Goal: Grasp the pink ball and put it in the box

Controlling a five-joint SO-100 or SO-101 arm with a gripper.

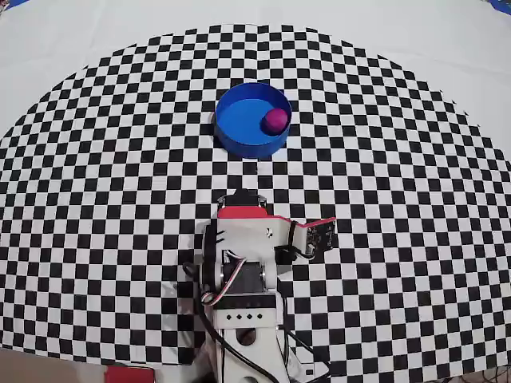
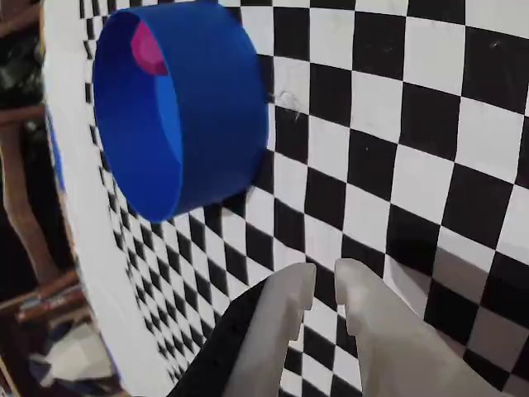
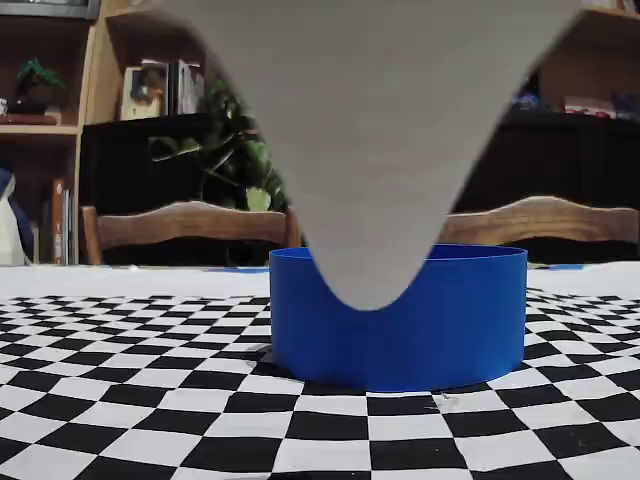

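Pink ball [image 1: 275, 120] inside box [image 1: 239, 144] against right wall, end effector [image 2: 324, 285] nearly closed, empty.

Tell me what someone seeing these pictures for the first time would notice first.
Probably the bright blue box standing on the black-and-white checkered cloth, with the pink ball already inside against its right wall in the overhead view. Next, the arm folded back below the box, and in the wrist view the pale gripper, nearly closed and empty, apart from the box.
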